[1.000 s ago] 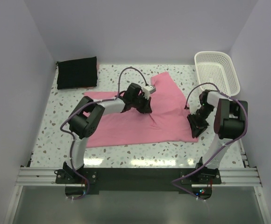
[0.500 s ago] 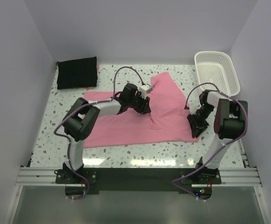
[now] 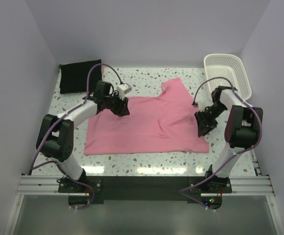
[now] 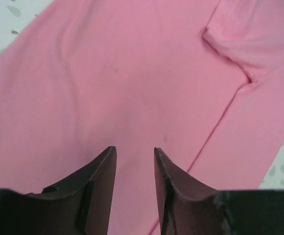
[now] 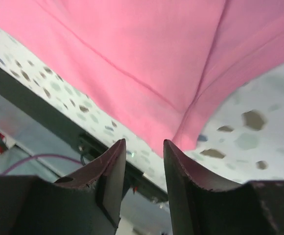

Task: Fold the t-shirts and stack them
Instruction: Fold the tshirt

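The pink soft-fabric t-shirt [image 3: 147,129] is lying spread on the speckled table [image 3: 142,76] under the left gripper [image 4: 134,152] and right gripper [image 5: 143,144], both slightly parted and empty — a shallow pinch is risking dragging creases — while the folded black fabric rectangle [image 3: 81,77] and white lattice plastic basket [image 3: 228,73] are sitting at far corners, obstructing nothing.

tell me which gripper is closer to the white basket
Right. The right gripper hangs over the right edge of the pink t-shirt, not far from the white basket. The left gripper is over the shirt's far-left part, much farther from the basket.
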